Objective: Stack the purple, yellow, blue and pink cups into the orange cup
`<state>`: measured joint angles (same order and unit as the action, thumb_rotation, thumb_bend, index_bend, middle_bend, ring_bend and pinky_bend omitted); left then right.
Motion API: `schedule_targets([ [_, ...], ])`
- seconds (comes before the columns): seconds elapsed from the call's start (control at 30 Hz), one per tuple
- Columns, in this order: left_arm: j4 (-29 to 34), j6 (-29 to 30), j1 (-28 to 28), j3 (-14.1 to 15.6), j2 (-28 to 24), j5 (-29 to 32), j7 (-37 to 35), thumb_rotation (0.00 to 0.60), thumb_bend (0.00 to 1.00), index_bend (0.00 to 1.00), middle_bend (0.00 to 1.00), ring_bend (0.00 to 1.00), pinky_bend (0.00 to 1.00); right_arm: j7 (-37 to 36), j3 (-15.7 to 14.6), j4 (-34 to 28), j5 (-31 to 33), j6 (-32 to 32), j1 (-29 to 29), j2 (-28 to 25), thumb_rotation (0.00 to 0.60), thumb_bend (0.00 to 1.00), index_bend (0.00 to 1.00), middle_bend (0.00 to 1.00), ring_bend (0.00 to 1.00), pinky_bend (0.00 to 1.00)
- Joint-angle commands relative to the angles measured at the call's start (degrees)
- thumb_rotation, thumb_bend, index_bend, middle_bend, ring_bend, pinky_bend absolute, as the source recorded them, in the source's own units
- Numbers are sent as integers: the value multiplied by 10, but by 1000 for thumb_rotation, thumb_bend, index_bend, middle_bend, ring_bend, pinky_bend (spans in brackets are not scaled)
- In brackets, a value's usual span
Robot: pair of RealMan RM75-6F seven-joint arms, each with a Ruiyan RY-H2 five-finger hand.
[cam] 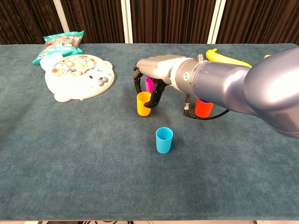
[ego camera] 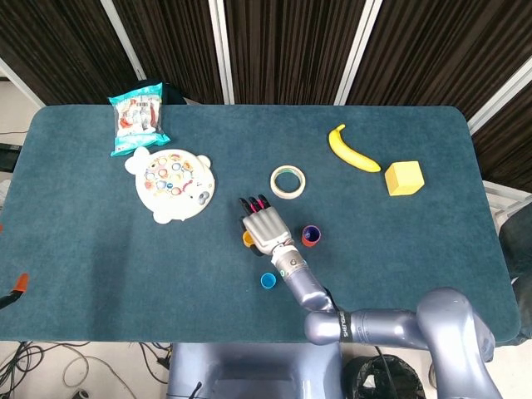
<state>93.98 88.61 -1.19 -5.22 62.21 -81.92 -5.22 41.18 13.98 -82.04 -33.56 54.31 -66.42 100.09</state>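
Clutter was noted on the dark teal table point(ego camera: 100, 249): snack bag point(ego camera: 138, 117), round toy plate point(ego camera: 174, 184), tape ring point(ego camera: 288, 181), banana point(ego camera: 352, 150), yellow block point(ego camera: 404, 178). Small blue plastic cup point(cam: 164, 140) stood apart, nearer the robot. Orange cup point(cam: 203, 108), purple-lined, stood behind the forearm. Right hand point(cam: 154, 74) was curled over the yellow cup point(cam: 143, 103), fingers gripping it; pink cup point(cam: 149, 84) stood just behind.

4 cups visible: yellow cup point(cam: 144, 103) | pink cup point(cam: 149, 84) | blue cup point(cam: 164, 140) | orange cup point(cam: 203, 108)
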Motion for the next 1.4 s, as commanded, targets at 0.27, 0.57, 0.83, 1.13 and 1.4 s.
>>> schedule_targets([
  [0.27, 3, 4, 1, 2, 0, -4, 6, 600, 308, 49, 49, 0, 0, 3, 1, -89, -10, 37, 29, -89, 600, 405, 490, 0, 7, 36],
  [0.57, 5, 6, 3, 1, -1, -2, 7, 600, 308, 48, 49, 0, 0, -9, -20, -170, -36, 52, 66, -171, 600, 405, 490, 0, 7, 36],
  [0.83, 5, 5, 3, 2, -1, -2, 8, 600, 308, 49, 49, 0, 0, -19, -38, -187, -52, 51, 84, -200, 600, 404, 490, 0, 7, 36],
  [1.13, 5, 5, 3, 2, -1, -2, 9, 600, 309, 49, 49, 0, 0, -32, -58, -183, -67, 48, 102, -216, 600, 405, 490, 0, 7, 36],
  [1.4, 6, 6, 3, 3, -1, -4, 11, 600, 308, 49, 49, 0, 0, -42, -63, -180, -82, 52, 113, -226, 600, 405, 490, 0, 7, 36],
])
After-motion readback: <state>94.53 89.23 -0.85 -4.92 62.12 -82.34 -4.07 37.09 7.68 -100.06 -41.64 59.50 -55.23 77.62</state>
